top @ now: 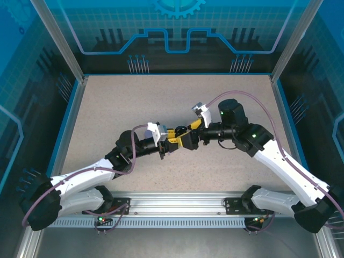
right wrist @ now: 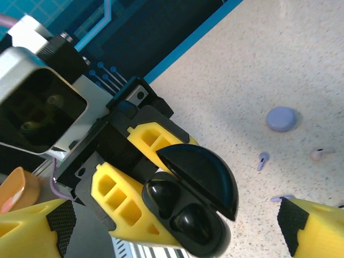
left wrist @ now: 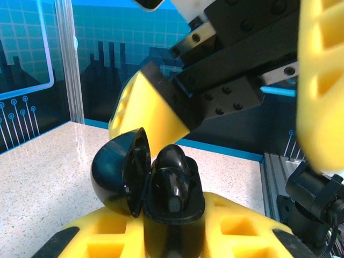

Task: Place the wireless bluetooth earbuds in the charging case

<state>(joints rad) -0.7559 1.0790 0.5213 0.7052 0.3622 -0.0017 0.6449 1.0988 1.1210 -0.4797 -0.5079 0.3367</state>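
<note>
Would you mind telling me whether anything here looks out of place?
Yes: a lilac earbud, another and a pale pink earbud lie scattered on the table near a lilac disc, outside any case.

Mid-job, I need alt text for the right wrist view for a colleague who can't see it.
The left gripper holds an open black charging case with two black earbuds seated inside. To its right, a lilac disc, a lilac earbud and a pink earbud lie loose on the table.
</note>
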